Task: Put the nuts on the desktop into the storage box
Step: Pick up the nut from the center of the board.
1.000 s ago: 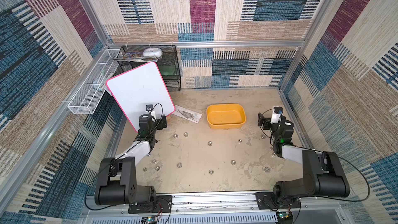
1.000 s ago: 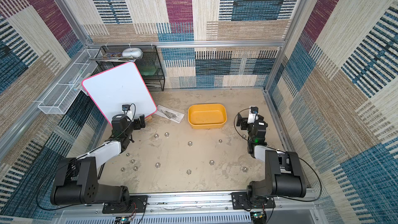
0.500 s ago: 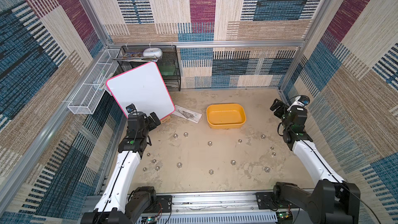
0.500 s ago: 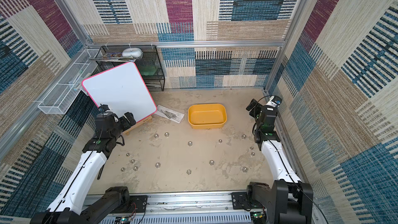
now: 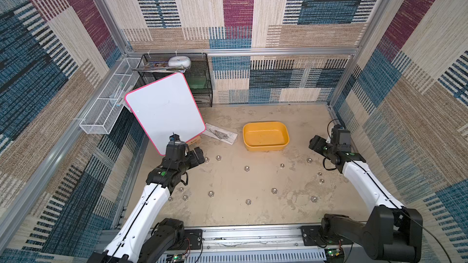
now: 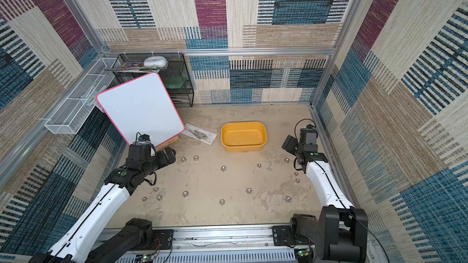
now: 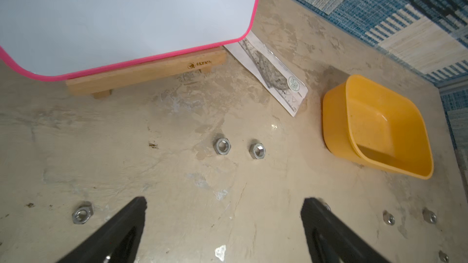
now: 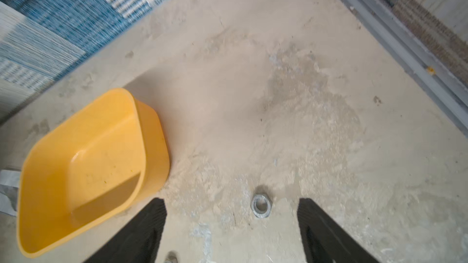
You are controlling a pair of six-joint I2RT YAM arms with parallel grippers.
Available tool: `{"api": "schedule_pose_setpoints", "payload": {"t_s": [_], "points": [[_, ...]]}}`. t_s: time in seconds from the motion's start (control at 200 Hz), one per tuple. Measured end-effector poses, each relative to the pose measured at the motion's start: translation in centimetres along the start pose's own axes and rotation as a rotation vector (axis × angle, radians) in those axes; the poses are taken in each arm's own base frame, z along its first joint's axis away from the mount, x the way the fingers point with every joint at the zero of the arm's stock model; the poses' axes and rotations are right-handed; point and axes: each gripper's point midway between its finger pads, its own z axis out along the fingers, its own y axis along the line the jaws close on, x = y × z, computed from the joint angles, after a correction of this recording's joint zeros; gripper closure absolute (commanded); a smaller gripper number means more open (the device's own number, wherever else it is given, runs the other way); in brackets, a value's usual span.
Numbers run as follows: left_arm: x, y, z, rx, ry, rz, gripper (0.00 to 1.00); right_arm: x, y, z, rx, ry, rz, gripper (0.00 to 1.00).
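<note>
The sandy, stained tabletop (image 5: pixel 228 213) carries the yellow storage box (image 5: pixel 266 148) near its far edge. Just beside the box, toward the left arm, lies a printed sheet (image 5: pixel 220 134). Past the sheet, a wooden stand (image 7: pixel 141 72) props a whiteboard (image 5: pixel 164 112). Silver nuts (image 5: pixel 247 168) lie scattered nearer than the box, none touching it.

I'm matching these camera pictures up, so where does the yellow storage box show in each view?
Both top views: storage box mid-picture, right of the printed sheet.
Left wrist: storage box just right of that sheet.
Right wrist: storage box near a lone nut.
Shared landmark: blue-striped back wall.
</note>
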Motion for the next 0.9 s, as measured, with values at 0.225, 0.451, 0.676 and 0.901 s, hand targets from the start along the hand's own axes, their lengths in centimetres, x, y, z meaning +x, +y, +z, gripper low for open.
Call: {"api": "schedule_pose_setpoints", "payload": {"t_s": [0.225,0.451,0.676,0.901], "points": [[1.6,-4.0,1.3,0.036,0.094,0.081,0.00,4.1,-0.7,2.1,0.073,0.198,-0.045,0.45],[1.9,-5.3,2.2,-0.010,0.155,0.105,0.00,6.7,-2.2,3.6,0.148,0.321,-0.071,0.48],[1.5,-4.7,1.5,-0.032,0.124,0.100,0.00,7.7,-2.7,5.2,0.172,0.391,-0.096,0.53],[1.3,-4.6,1.2,-0.035,0.115,0.108,0.00,8.3,-2.9,6.1,0.184,0.427,-0.107,0.56]]}}
